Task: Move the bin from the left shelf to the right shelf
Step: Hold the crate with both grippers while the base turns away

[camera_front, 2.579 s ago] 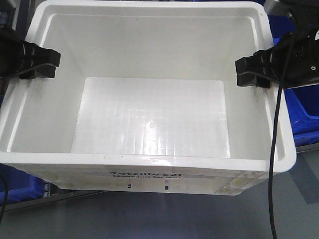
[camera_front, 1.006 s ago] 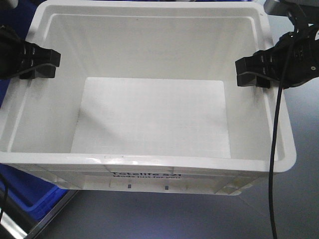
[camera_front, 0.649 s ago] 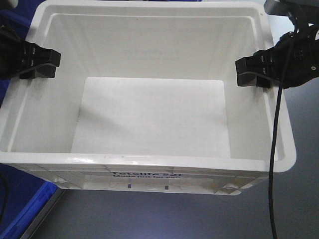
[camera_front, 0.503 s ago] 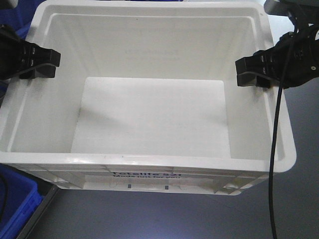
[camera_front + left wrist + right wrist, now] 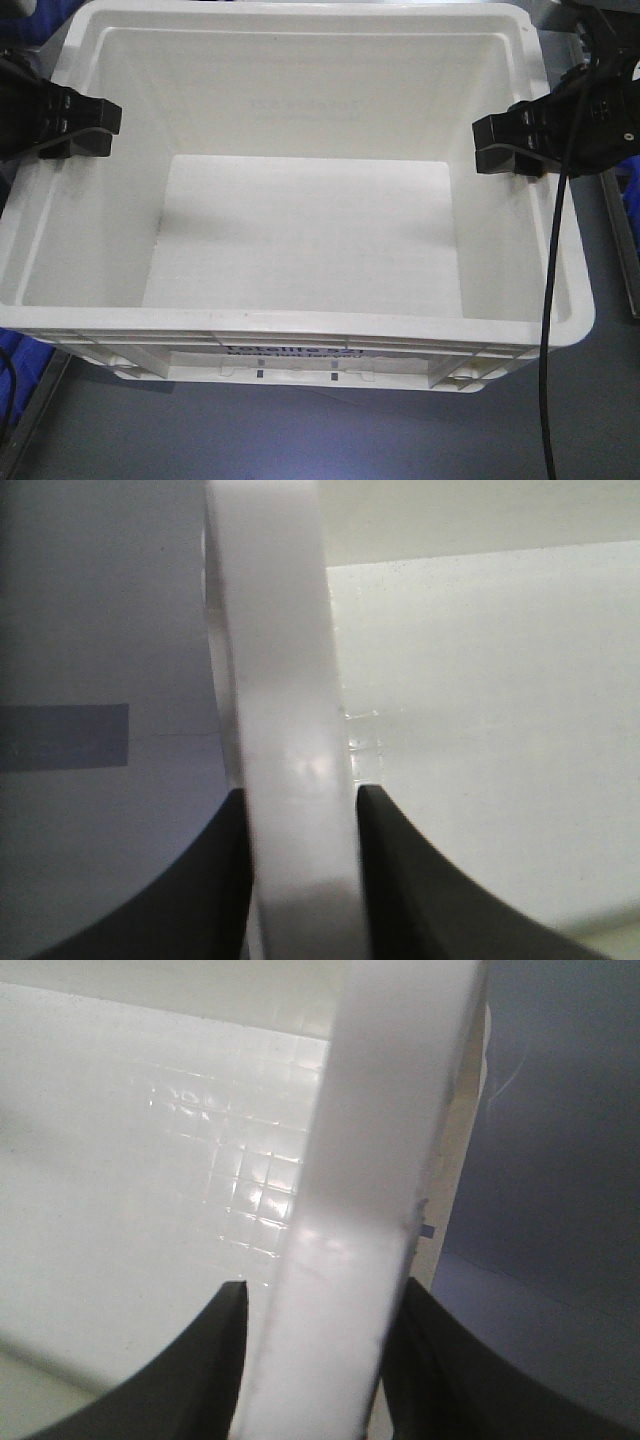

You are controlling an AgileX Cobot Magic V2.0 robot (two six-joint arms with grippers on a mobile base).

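Observation:
The bin (image 5: 300, 330), a large white empty tote with black print on its near side, fills the front view and hangs above the grey floor. My left gripper (image 5: 75, 127) is shut on its left rim, and my right gripper (image 5: 510, 143) is shut on its right rim. In the left wrist view the white rim (image 5: 290, 730) runs between the two black fingers (image 5: 400, 880). The right wrist view shows the same: rim (image 5: 375, 1180) clamped between dark fingers (image 5: 200, 1360).
Grey floor (image 5: 300, 440) lies under the bin. A blue bin corner (image 5: 8, 350) and a grey frame bar (image 5: 35, 400) show at lower left. Another blue edge (image 5: 632, 200) and a grey bar (image 5: 622, 250) show at the right.
The bin stays fixed between both grippers while the background slides left: the blue bins at lower left have nearly left the view, and a blue edge with a bar has entered at right.

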